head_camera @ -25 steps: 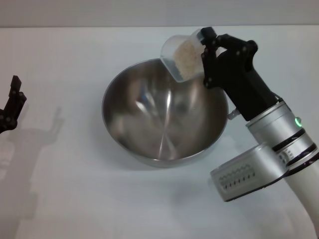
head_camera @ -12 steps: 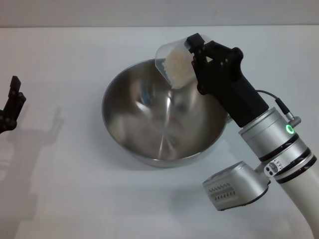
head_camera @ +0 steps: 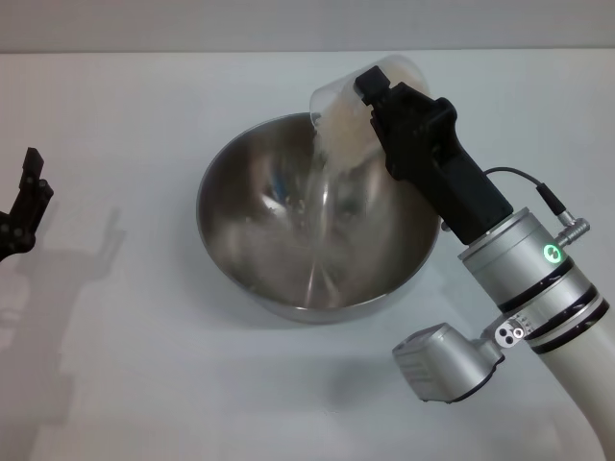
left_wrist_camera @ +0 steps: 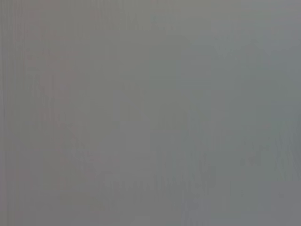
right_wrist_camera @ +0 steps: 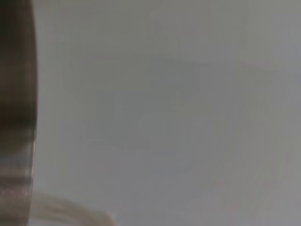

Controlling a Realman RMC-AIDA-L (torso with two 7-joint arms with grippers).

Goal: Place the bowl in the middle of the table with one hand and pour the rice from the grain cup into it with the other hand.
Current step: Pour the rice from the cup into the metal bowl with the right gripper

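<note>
The table (head_camera: 125, 384) is the largest thing here, one white top, and on it stands one bowl (head_camera: 279, 259), roughly central and directly beneath the working tool. The placing step looks done, and the pour is the step in hand.

One right gripper (head_camera: 370, 101) hangs above the far rim of the bowl, on the side nearest its own arm, pinching the single grain cup (head_camera: 341, 101). The cup is tipped over hard, mouth down toward the bowl's inside, just ahead of and below the fingers. The rice (head_camera: 336, 130) sits as one pale mass at the cup's mouth, and a thin stream seems to run from it into the bowl below. How much has already landed I cannot tell against the shiny steel.

The next move, as I judge it, calls for holding the cup over the bowl and tipping further until the grains are out, keeping the lip inside the rim so nothing spills onto the table.

One left gripper (head_camera: 24, 206) is parked well apart from the bowl, at the table's left edge; its fingers look spread, holding nothing. The left wrist view shows only grey.
</note>
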